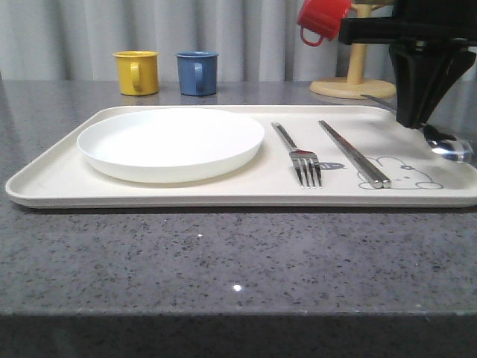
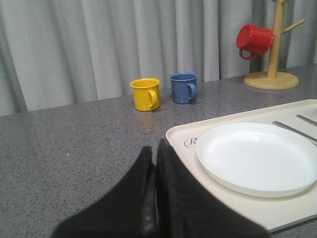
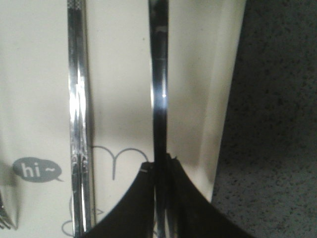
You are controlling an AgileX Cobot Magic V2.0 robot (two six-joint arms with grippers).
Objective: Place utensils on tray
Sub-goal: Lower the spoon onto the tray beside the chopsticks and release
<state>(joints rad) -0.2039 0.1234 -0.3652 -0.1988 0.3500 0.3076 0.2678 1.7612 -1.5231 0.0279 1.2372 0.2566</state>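
The grey speckled table (image 1: 223,261) carries the cream tray (image 1: 45,183), which spans most of the front view. On the tray, toward nine o'clock, sits the white plate (image 1: 171,142). At about three o'clock from the plate lie the fork (image 1: 298,154) and, just beside it, the chopsticks (image 1: 353,152), both pointing roughly from twelve to six. Beyond the tray at twelve o'clock stand a yellow mug (image 1: 136,72) and a blue mug (image 1: 197,72); a red mug (image 1: 322,19) hangs on the wooden mug stand (image 1: 352,83) at one o'clock. The right gripper (image 1: 414,119) hangs over the tray's three o'clock end, its fingers clamped on the spoon (image 1: 446,144), whose bowl is low over the tray's edge. The left gripper (image 2: 154,163) hovers with its fingers pressed together, holding nothing.
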